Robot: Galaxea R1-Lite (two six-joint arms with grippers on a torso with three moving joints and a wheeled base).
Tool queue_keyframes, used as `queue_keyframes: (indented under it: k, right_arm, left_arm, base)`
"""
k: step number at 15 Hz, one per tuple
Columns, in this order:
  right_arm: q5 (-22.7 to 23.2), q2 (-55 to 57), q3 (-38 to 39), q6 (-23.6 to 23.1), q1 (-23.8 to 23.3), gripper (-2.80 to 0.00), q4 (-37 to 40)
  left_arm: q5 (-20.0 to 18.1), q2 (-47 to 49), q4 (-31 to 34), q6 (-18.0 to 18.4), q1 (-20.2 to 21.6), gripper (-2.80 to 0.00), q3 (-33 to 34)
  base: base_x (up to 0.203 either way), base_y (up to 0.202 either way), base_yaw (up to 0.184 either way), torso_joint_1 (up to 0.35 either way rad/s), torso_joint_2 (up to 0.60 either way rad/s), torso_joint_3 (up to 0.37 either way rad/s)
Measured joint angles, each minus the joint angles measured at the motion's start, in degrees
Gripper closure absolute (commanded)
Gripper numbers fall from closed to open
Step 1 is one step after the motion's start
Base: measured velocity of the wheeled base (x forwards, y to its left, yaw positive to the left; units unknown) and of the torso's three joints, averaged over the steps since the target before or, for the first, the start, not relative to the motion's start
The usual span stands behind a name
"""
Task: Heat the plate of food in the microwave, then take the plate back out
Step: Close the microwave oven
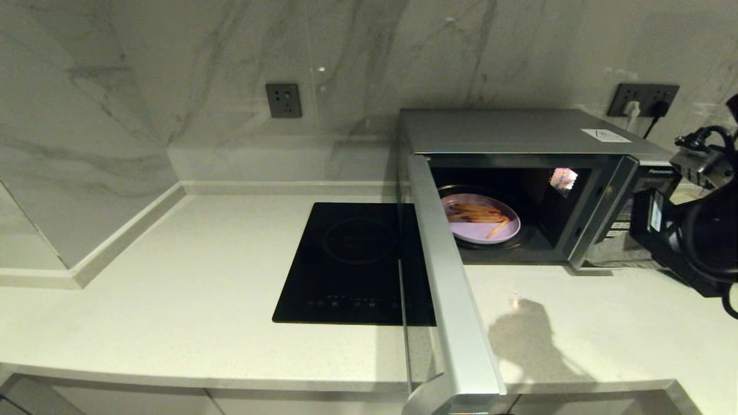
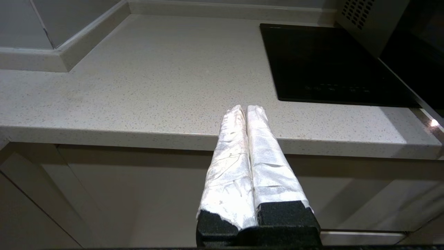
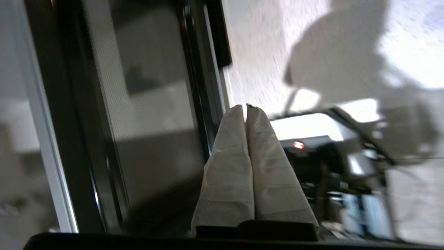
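The silver-grey microwave [image 1: 519, 132] stands on the counter at the right with its door [image 1: 447, 271] swung wide open toward me. Inside, on the turntable, lies the pale lilac plate [image 1: 480, 218] with orange-yellow fries. My right arm [image 1: 692, 230] hangs at the far right in front of the keypad panel. The right gripper [image 3: 245, 107] is shut with nothing held, and the open door's inner face [image 3: 138, 104] fills the left half of that wrist view. My left gripper [image 2: 245, 108] is shut and empty, parked above the level of the counter's front edge.
A flat black glass cooktop [image 1: 351, 262] lies left of the microwave, partly behind the open door. Wall sockets [image 1: 283, 100] sit on the marble backsplash, with plugs in the right one [image 1: 643, 101]. The door sticks out past the counter's front edge.
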Motion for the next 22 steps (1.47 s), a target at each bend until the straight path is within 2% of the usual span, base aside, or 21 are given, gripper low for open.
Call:
queue_keyframes:
  k: [2,4,7,10,13,22]
  right_arm:
    - [-6.6,-1.9,-2.1,-0.8,7.5,0.0,5.3]
    - [-12.9,-2.8,-3.7,-2.6,14.9,0.0,7.2]
    - [-18.1,-1.8,-7.5,-4.6,21.3,0.0,10.2]
    - [-18.2,-1.1,-11.2,-5.7,23.3,0.0,10.3]
    - [-17.9,-0.6,-13.3,-9.3,26.9,0.0,10.3]
    - [-17.9,10.4,-23.0,-9.4,41.1,0.0,10.1]
  left_arm:
    - [0.0,0.0,0.0,0.0,0.0,0.0,0.0]
    - [0.0,0.0,0.0,0.0,0.0,0.0,0.0]
    - [0.0,0.0,0.0,0.0,0.0,0.0,0.0]
    - [0.0,0.0,0.0,0.0,0.0,0.0,0.0]
    - [0.0,0.0,0.0,0.0,0.0,0.0,0.0]
    - [0.0,0.0,0.0,0.0,0.0,0.0,0.0]
  base:
    - [0.0,0.0,0.0,0.0,0.0,0.0]
    - [0.0,0.0,0.0,0.0,0.0,0.0]
    - [0.0,0.0,0.0,0.0,0.0,0.0]
    - [0.0,0.0,0.0,0.0,0.0,0.0]
    - [0.0,0.0,0.0,0.0,0.0,0.0]
    - [0.0,0.0,0.0,0.0,0.0,0.0]
